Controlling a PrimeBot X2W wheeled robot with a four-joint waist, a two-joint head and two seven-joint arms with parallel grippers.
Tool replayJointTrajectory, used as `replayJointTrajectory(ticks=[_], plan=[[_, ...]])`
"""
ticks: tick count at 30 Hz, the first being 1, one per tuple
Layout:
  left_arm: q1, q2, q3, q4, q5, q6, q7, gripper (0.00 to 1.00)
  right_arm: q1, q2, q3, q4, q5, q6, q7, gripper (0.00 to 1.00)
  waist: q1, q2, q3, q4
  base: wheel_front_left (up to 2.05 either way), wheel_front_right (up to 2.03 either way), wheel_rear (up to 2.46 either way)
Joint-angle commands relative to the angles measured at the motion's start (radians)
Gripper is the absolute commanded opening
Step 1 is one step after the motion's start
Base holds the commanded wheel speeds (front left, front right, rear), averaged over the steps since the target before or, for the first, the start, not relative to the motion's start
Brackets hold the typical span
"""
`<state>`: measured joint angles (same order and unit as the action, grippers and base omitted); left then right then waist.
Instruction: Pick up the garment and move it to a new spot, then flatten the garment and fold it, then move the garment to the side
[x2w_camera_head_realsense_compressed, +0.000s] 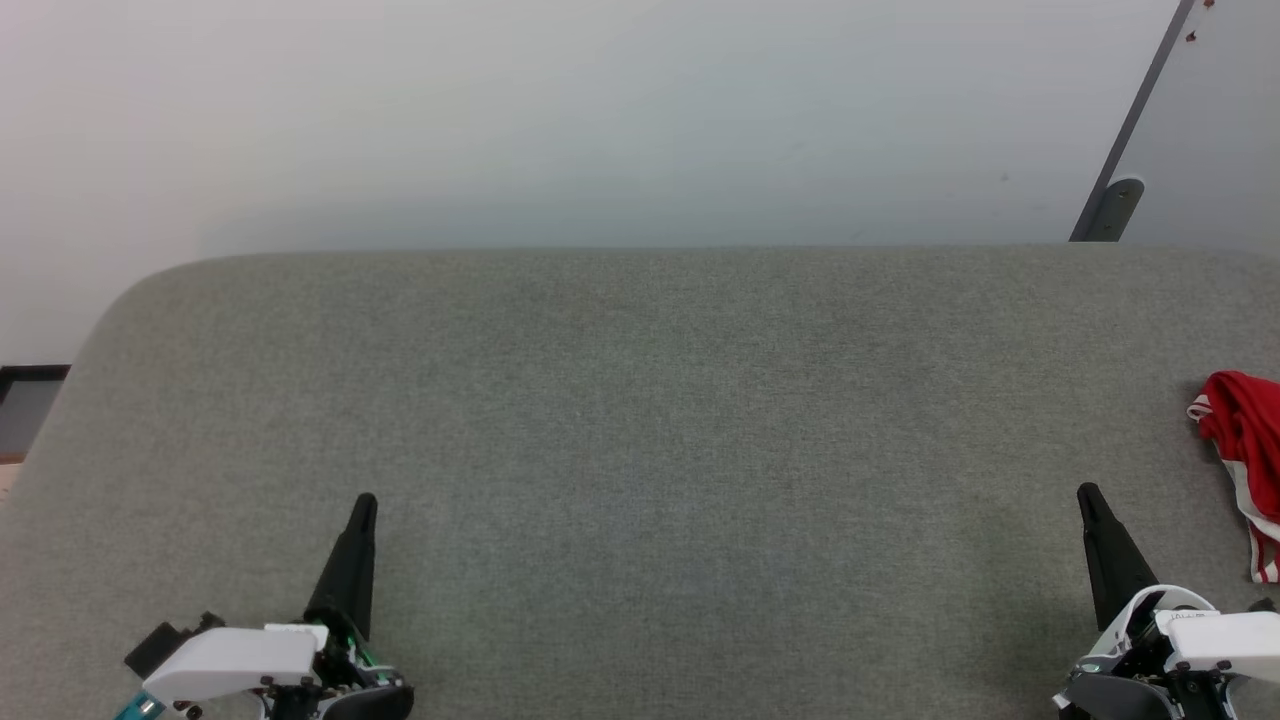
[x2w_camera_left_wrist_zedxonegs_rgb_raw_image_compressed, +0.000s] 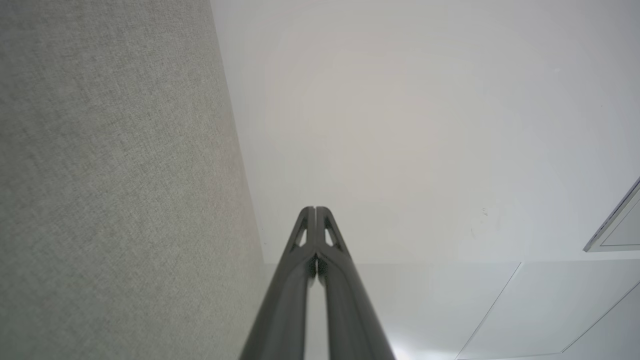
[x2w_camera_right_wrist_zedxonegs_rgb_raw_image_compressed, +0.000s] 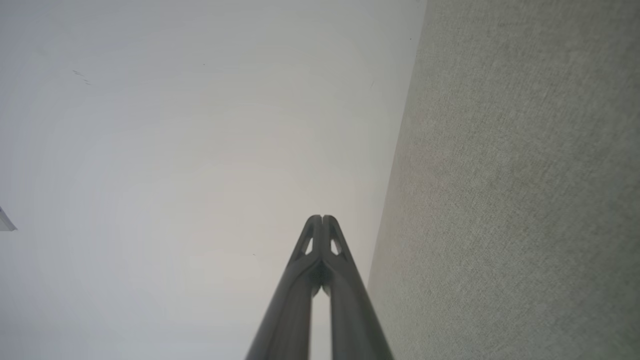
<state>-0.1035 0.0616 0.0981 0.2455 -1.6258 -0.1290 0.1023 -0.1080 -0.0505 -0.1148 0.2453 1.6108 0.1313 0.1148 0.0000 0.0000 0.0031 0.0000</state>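
The garment, bright red with red-white striped trim, lies bunched at the far right edge of the head view, partly cut off by the frame. My right gripper hovers at the lower right, shut, its tips a short way left of the garment and apart from it. At the lower left, my left gripper is shut and holds nothing. In the left wrist view the left gripper has its fingers pressed together. The right gripper looks the same in the right wrist view, with nothing between the fingers.
A grey fabric-covered surface with a rounded far-left corner spans the head view. Behind it stands a pale wall. A dark slanted post rises at the upper right.
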Motion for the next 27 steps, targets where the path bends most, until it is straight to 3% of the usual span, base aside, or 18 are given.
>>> replayJointTrajectory(ticks=[1,27], plan=[[-0.010,-0.001,0.002,0.001,0.001,-0.003,0.003,0.00,-0.003,0.003,-0.001,0.000,0.003,-0.001,0.003,0.00,0.0000,0.0000,0.000,0.000,0.00,0.00,0.00],[-0.010,-0.004,0.007,0.001,0.006,-0.003,0.007,0.00,-0.003,0.003,0.000,0.000,0.004,-0.001,0.003,0.00,0.0000,0.0000,0.000,0.000,0.00,0.00,0.00]])
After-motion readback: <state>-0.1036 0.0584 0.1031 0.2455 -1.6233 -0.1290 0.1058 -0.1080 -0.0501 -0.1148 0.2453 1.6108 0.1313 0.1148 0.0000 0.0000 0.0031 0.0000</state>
